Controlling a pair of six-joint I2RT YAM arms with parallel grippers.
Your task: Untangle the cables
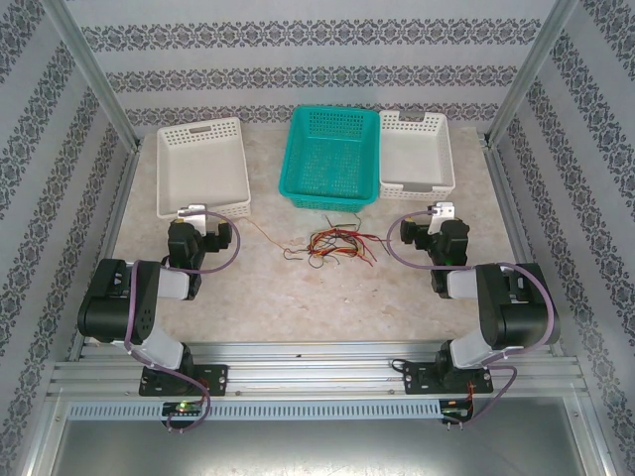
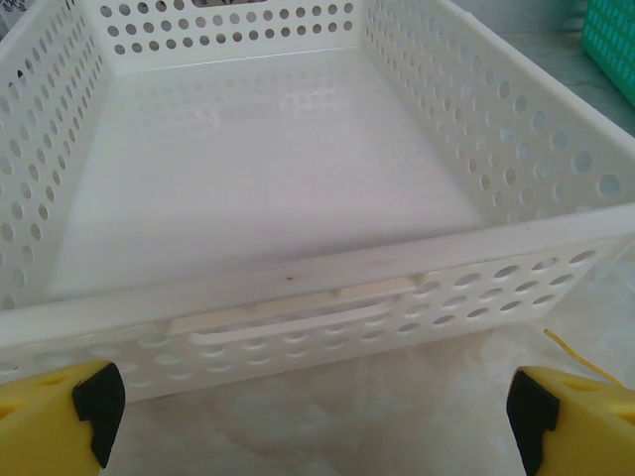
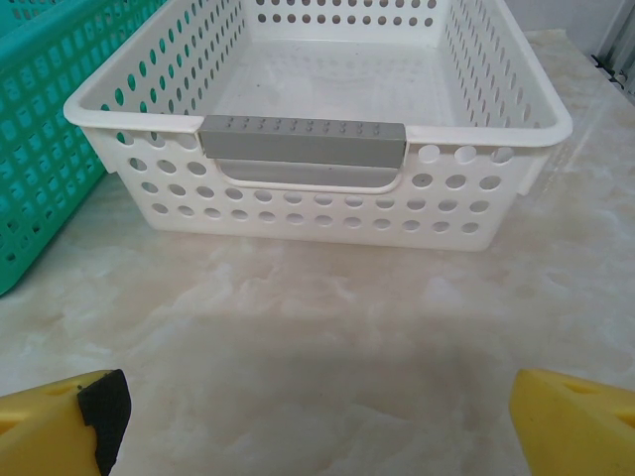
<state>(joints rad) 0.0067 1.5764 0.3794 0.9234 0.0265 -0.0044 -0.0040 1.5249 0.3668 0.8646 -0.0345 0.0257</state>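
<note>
Nearest in the top view, arm bases point(image 1: 174, 377); beyond them the cables point(image 1: 332, 243) lie knotted on the table point(image 1: 298, 297) before the teal basket point(image 1: 332, 159) — best to lift a loose outlying end first, as the crossings are too fine to read. Left wrist: left gripper point(image 2: 313, 426) spread wide, empty; one tan strand point(image 2: 575, 352) slips behind a finger. Right wrist: right gripper point(image 3: 317, 426) likewise agape — facing a white basket point(image 3: 446, 208).

cables point(image 1: 332, 243) too fine to trace singly, teal basket point(image 3: 40, 119) cut off at left edge
</note>
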